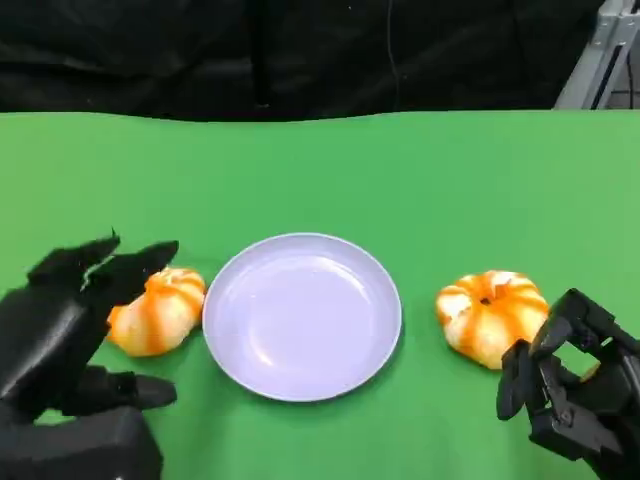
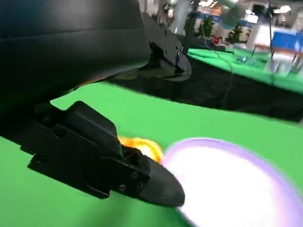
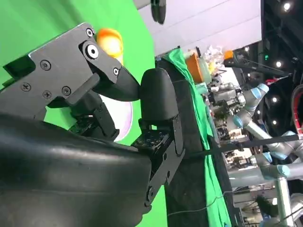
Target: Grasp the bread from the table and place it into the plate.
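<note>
a white plate (image 1: pixel 302 315) sits in the middle of the green table (image 1: pixel 320 170), with nothing in it, and an orange-and-cream striped bread bun lies on the cloth at either side. the left bread (image 1: pixel 157 311) is just beside the plate's rim, and the left hand (image 1: pixel 70 320) is right at it, its upper fingers (image 1: pixel 130 262) spread over the bun's top and a lower finger reaching out beneath; the fingers are apart and whether they touch the bun cannot be told. in the left wrist view the bun shows as an orange blur between a black finger (image 2: pixel 118 172) and the pale plate. the right bread (image 1: pixel 492 315) rests near the plate but apart from it, and the right hand (image 1: pixel 565 385) sits just beside it, fingers curled inward and holding nothing
</note>
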